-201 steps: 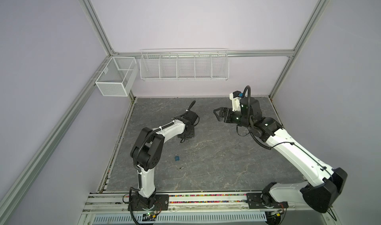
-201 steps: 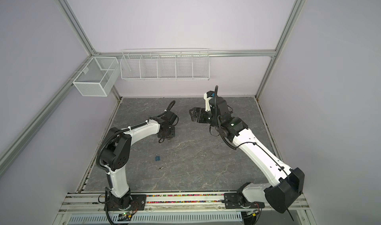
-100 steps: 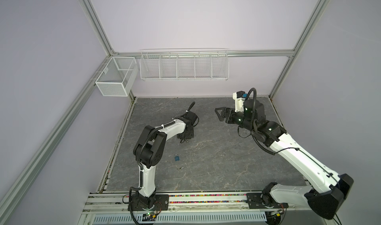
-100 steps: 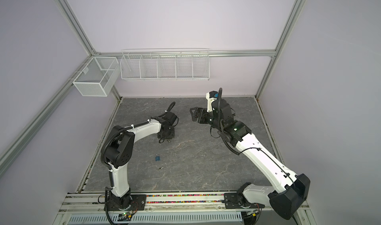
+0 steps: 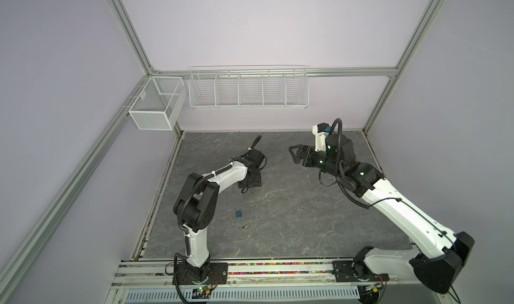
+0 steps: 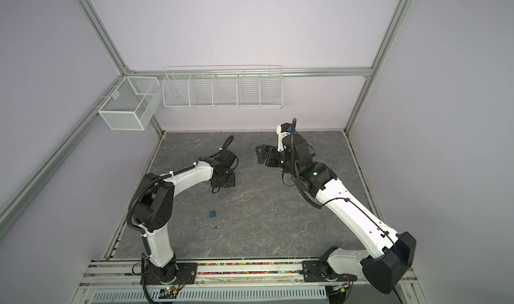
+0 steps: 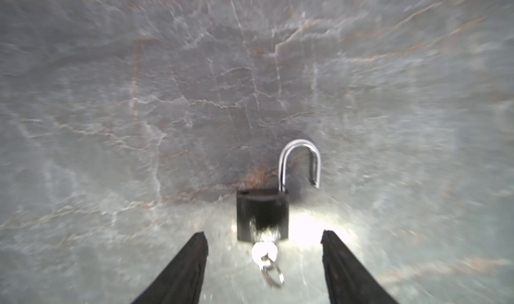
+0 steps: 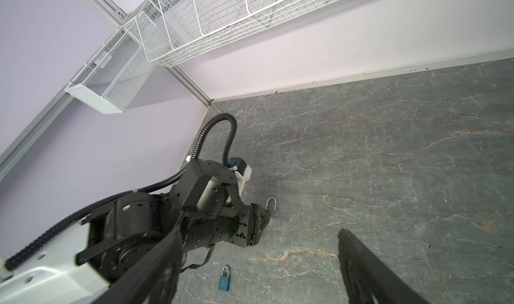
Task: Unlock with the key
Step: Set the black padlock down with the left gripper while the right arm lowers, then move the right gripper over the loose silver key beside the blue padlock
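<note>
**A:** In both top views, what is the left gripper (image 5: 251, 183) doing?

**B:** It is pointing down at the table (image 5: 306, 219), low over the left half, about midway between the front and back edges. Whatever it is working on is lying hidden beneath it. The right gripper (image 5: 293, 155) is hanging in the air nearer the back edge. Its jaws are spread wide and carrying nothing, and it is probably keeping clear of the work.

**A:** And nearer the front edge?

**B:** A blue padlock (image 6: 212, 213) is lying flat with a loose key (image 6: 215, 227) near it. Both are sitting well apart from either gripper.

**A:** What is the left wrist view showing?

**B:** A black padlock (image 7: 262, 216) is lying flat on the table. Its shackle (image 7: 300, 160) is standing raised, with the free end clear of the body. The key (image 7: 264, 251) is sitting in the keyhole, and its key ring (image 7: 274, 273) is trailing behind. The left gripper's fingers (image 7: 189, 269) are standing apart on either side of the key, touching and gripping nothing. The lock is looking unlocked, and the parted jaws suit letting the key go.

**A:** And the right wrist view?

**B:** The right gripper's own fingers (image 8: 361, 261) are framing a wide, empty gap. Beyond them, the shackle (image 8: 271, 205) is poking out past the left gripper, and the blue padlock (image 8: 224, 280) is lying apart from both.
</note>
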